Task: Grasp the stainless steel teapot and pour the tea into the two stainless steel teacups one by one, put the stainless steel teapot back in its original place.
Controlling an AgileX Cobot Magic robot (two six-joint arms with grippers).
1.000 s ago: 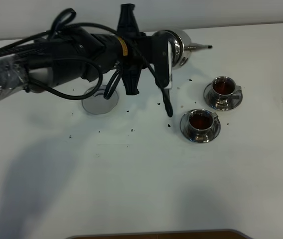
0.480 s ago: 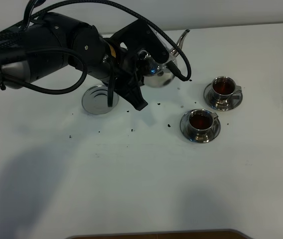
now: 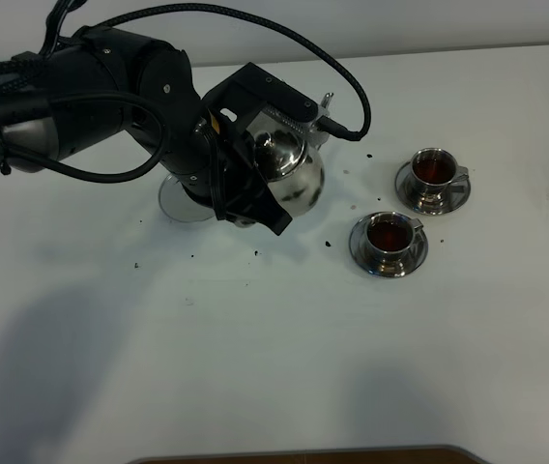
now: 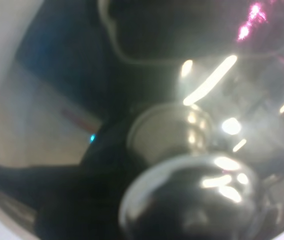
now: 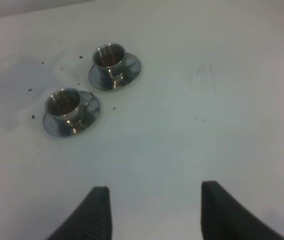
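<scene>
Steel teapot (image 3: 289, 172) hangs upright, apparently clenched in the left claw (image 3: 255, 188); right claw (image 5: 152, 212) spread wide above the bench (image 5: 207, 100); both teacups (image 3: 390, 237) brim dark; no legible writing.

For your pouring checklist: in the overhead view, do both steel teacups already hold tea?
Yes, the far teacup and the near teacup each show dark reddish tea inside.

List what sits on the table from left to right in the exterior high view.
Round steel coaster, mostly hidden under the left arm → stainless steel teapot, carried by the left gripper → nearer teacup on its saucer → farther teacup on its saucer. Both cups hold dark tea.
</scene>
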